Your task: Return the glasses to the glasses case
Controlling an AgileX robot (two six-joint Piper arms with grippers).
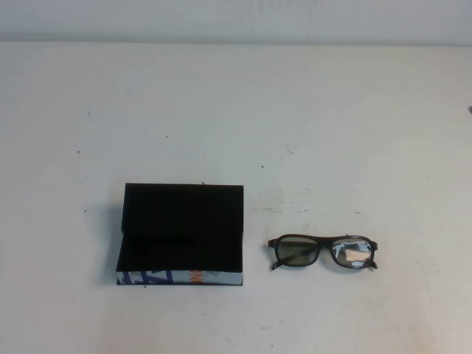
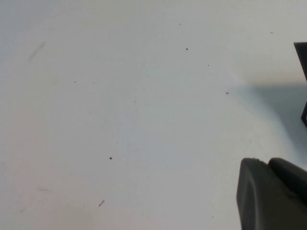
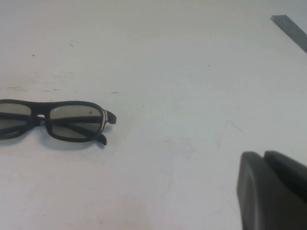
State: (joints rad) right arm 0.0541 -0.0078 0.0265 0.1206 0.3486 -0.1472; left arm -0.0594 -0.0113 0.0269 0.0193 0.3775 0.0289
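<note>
The glasses case (image 1: 182,232) is a black box on the white table left of centre, lid lifted open at its far side, with a white strip printed in blue and orange along its front. The dark thick-rimmed glasses (image 1: 322,252) lie on the table just right of the case, apart from it. They also show in the right wrist view (image 3: 53,120). Neither arm shows in the high view. My left gripper (image 2: 267,162) is shut and empty over bare table, with a dark edge of the case (image 2: 302,57) nearby. My right gripper (image 3: 263,155) is shut and empty, well short of the glasses.
The white table (image 1: 236,110) carries small specks and scuff marks. A grey strip (image 3: 290,28) lies at the far corner of the right wrist view. The table's far edge meets a pale wall at the top of the high view.
</note>
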